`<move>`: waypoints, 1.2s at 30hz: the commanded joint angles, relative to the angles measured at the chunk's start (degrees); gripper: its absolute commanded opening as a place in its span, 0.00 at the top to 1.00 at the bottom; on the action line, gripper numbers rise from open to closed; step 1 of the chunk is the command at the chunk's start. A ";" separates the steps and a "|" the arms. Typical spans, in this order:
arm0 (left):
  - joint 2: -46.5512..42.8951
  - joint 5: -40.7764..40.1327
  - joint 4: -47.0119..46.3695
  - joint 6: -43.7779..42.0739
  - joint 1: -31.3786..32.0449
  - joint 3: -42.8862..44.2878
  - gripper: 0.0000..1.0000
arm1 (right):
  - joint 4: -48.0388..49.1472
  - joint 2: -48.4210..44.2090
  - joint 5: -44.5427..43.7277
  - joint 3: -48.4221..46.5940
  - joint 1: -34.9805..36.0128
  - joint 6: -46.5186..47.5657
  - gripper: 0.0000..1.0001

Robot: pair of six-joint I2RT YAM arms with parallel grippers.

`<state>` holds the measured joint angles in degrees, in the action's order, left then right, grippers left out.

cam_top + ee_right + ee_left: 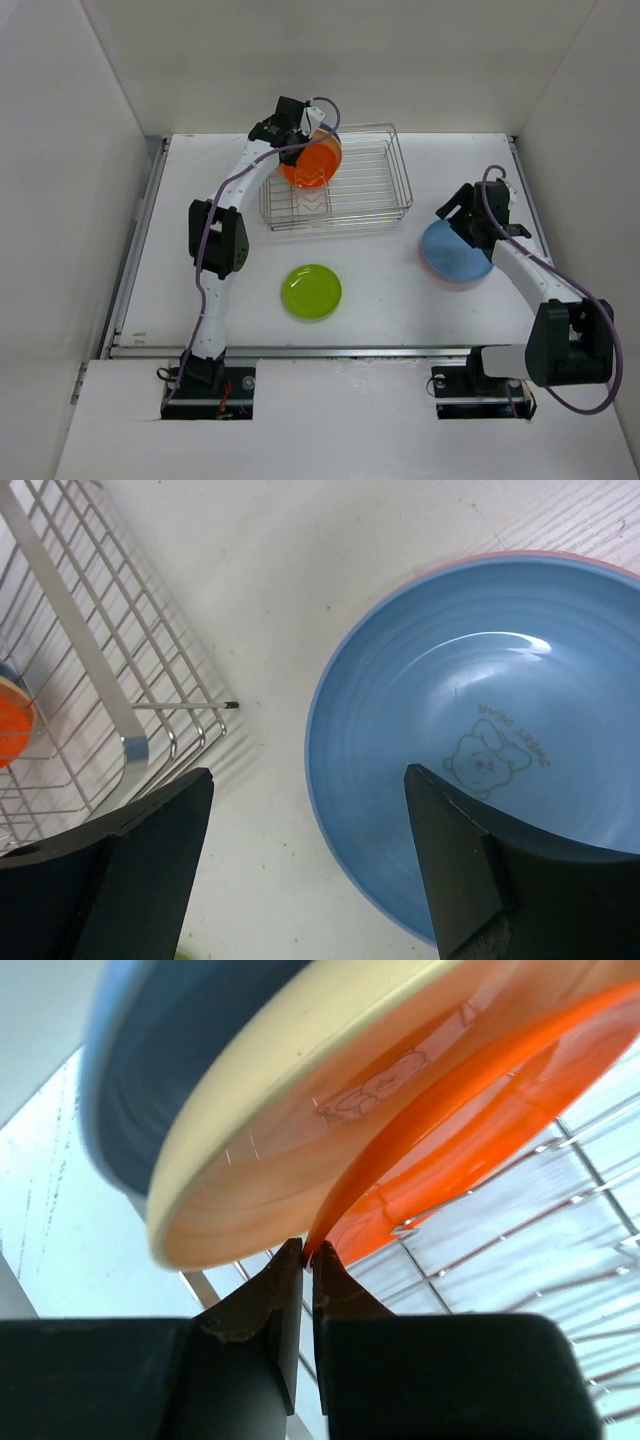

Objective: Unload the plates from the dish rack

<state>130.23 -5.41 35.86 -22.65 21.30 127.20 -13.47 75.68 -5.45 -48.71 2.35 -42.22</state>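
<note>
Now my left tool (308,1255) is pinched shut on the thin rim of the orange plate (470,1140), which stands at the left end of the dish rack (392,195). I judge it light, stiff, slick plastic, so the rim needs a firm hold. My right tool (305,780) gapes wide, holding nothing, above the blue plate (480,710) on the bench (400,300) at right. The left wrist view shows a cream plate (260,1160) just beside the orange one.
</note>
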 commanded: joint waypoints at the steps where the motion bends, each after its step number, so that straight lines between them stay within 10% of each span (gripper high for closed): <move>1: -9.29 1.89 -1.75 0.77 0.50 -0.63 1.00 | -1.73 -3.86 -1.92 -2.53 0.46 1.08 0.17; 36: -22.66 11.20 7.36 7.89 2.43 -6.96 1.00 | 11.79 -1.32 15.10 -7.19 22.35 16.99 0.08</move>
<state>110.28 2.22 39.99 -15.81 23.99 119.68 -7.66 74.41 5.13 -52.84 24.14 -27.16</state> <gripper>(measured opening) 0.035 0.919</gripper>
